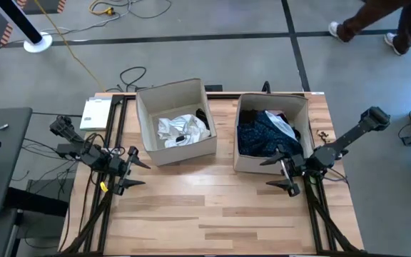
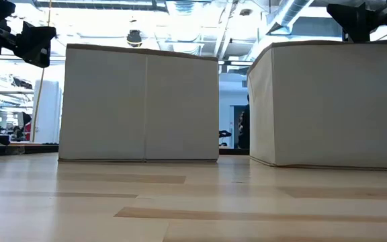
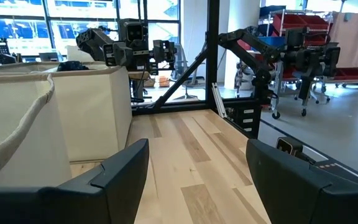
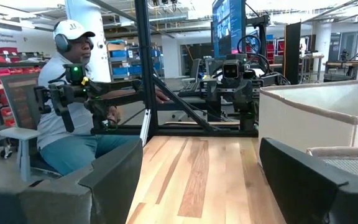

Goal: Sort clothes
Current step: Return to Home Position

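The desk (image 1: 212, 214) is seen from above, with two beige boxes set side by side toward its far edge. The left box (image 1: 143, 121) is placed at 11 o'clock and the right box (image 1: 291, 103) at 1 o'clock, each within reach of the nearer arm. White clothes (image 1: 180, 128), with a small black piece among them, are heaped in the left box. Dark clothes (image 1: 259, 135), mostly navy with some pale cloth on top, are heaped in the right box. A split by shade is judged to be the reason, and the sorting is judged complete. The left pincer (image 1: 145, 175) is held at 9 o'clock and the right pincer (image 1: 264, 174) at 3 o'clock, near the desk's side edges, tips turned inward. Each is held with fingers apart and nothing between them, as suits a rest pose.
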Robot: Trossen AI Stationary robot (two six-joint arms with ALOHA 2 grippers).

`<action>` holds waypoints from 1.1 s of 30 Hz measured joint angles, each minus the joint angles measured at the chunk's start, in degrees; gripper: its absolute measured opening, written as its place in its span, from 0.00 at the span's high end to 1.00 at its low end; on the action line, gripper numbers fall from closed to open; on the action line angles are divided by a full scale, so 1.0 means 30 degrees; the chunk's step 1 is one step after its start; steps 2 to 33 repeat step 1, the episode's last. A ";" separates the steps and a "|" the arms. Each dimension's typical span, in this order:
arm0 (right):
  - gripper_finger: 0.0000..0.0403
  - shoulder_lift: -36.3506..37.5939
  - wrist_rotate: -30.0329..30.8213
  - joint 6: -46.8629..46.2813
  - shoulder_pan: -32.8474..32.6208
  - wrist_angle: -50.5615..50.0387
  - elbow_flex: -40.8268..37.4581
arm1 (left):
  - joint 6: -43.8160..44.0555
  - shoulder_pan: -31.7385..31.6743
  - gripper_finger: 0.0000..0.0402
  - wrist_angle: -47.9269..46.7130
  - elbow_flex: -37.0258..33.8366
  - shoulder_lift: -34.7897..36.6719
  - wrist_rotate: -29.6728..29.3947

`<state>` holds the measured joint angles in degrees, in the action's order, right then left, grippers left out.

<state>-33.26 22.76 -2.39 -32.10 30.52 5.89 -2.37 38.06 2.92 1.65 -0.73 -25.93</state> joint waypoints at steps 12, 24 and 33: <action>0.15 0.0000 0.0000 0.0000 0.0000 0.0000 0.0000 | 0.0000 0.0000 0.34 0.0000 0.0000 0.0006 0.0000; 0.15 0.0000 0.0000 0.0000 0.0000 0.0000 0.0000 | 0.0000 0.0000 0.34 0.0000 0.0000 0.0006 0.0000; 0.15 0.0000 0.0000 0.0000 0.0000 0.0000 0.0000 | 0.0000 0.0000 0.34 0.0000 0.0000 0.0006 0.0000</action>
